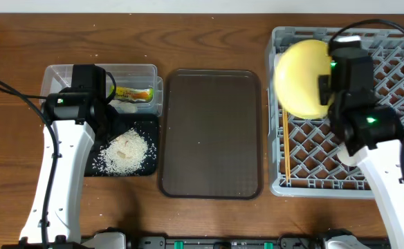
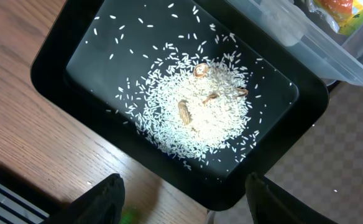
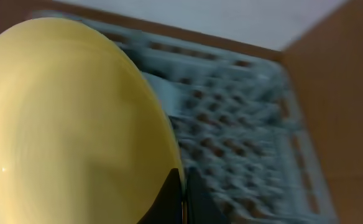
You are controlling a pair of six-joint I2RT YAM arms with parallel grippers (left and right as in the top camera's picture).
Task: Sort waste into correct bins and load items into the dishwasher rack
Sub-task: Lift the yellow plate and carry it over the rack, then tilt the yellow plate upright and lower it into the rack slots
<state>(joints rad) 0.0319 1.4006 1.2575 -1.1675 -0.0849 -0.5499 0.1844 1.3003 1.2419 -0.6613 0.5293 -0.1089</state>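
The right gripper (image 3: 183, 198) pinches the rim of the one yellow plate (image 3: 69, 124), which reaches out ahead of its jaws. The one dishwasher rack (image 3: 250, 118) lies just beyond and under them, so this arm is the nearer. The left gripper (image 2: 181, 202) hangs with jaws wide over the one black tray (image 2: 50, 68), its rice (image 2: 194, 118) heap ahead of them.

No legible text, label or number anywhere; print on the snack wrapper (image 1: 134, 93) too blurred
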